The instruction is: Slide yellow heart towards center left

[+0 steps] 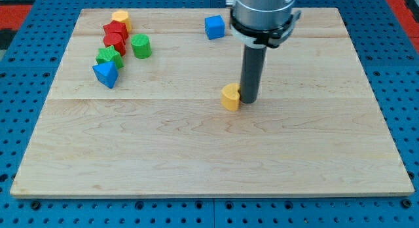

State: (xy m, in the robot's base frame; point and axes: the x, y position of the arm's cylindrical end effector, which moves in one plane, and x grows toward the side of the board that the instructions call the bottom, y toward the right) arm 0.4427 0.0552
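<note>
The yellow heart (230, 97) lies near the middle of the wooden board (196, 156), slightly to the view's right of centre. My tip (249, 99) stands right against the heart's right side, touching or nearly touching it. The dark rod rises from there to the arm's grey housing (262, 15) at the view's top.
A cluster sits at the view's top left: a yellow block (120, 19), two red blocks (115, 35), a green cylinder (141, 46), a green block (109, 56) and a blue triangular block (105, 74). A blue cube (214, 27) lies at top centre.
</note>
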